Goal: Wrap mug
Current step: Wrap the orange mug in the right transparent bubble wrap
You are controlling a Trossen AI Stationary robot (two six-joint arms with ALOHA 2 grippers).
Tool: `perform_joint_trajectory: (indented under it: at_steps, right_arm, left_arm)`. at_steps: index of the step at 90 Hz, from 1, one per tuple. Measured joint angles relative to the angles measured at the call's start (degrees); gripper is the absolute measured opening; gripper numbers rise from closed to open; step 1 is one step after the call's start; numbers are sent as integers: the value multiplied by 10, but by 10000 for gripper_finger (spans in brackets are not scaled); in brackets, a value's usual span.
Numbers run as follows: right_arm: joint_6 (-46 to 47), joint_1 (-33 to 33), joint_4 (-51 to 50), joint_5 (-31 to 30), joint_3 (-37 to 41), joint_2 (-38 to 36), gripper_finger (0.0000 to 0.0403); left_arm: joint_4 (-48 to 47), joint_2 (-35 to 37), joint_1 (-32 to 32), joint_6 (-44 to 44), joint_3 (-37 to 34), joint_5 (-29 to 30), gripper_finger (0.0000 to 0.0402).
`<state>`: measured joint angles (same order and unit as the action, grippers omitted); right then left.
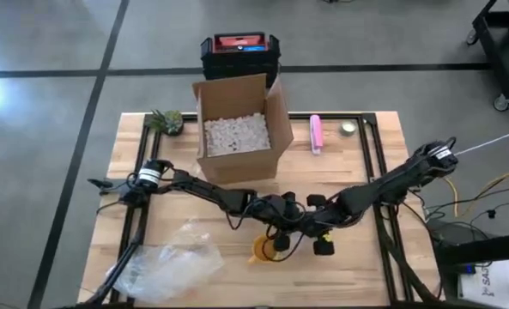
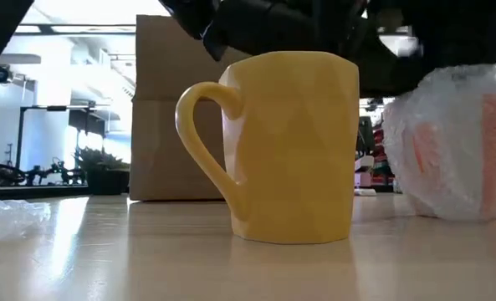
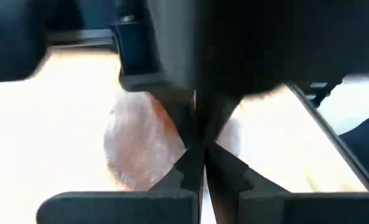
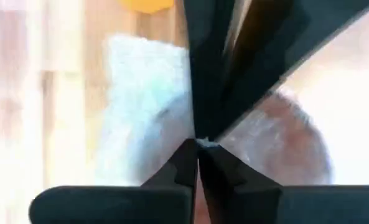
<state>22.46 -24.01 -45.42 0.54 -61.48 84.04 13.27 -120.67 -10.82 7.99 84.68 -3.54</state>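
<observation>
A: Layout?

B: Surface logged. Box at the back. Loose wrap at the front left, well apart from the mug. Mug upright and bare at front centre, with a bundle just beside it.

A: Jaws?

B: Left jaws and right jaws are seen closed tip to tip, near the mug. Nothing is clearly held.

A: Method?

B: The wrap should be fetched and spread flat before the mug is moved.

A: Unclear?

B: A white fleck at the right tips is not identified. The bundle's contents are not made out. The mug's rim is covered by the arms.
</observation>
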Motion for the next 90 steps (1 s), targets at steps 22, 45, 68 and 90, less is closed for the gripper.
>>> perform_joint_trajectory:
  at_steps: [22, 45, 68, 90]
  right_arm:
    - [0, 0, -93, -28, -48, -36, 0]
    - [4, 0, -78, -72, 13, -2, 0]
    - [-6, 0, 29, -52, 50, 57, 0]
    - [-29, 1, -53, -44, -5, 54, 0]
  left_arm:
    - [-5, -1, 0, 0, -1, 0, 0]
    - [-4, -1, 0, 0, -1, 1, 0]
    - [-4, -1, 0, 0, -1, 0, 0]
    - [-7, -1, 0, 0, -1, -1, 0]
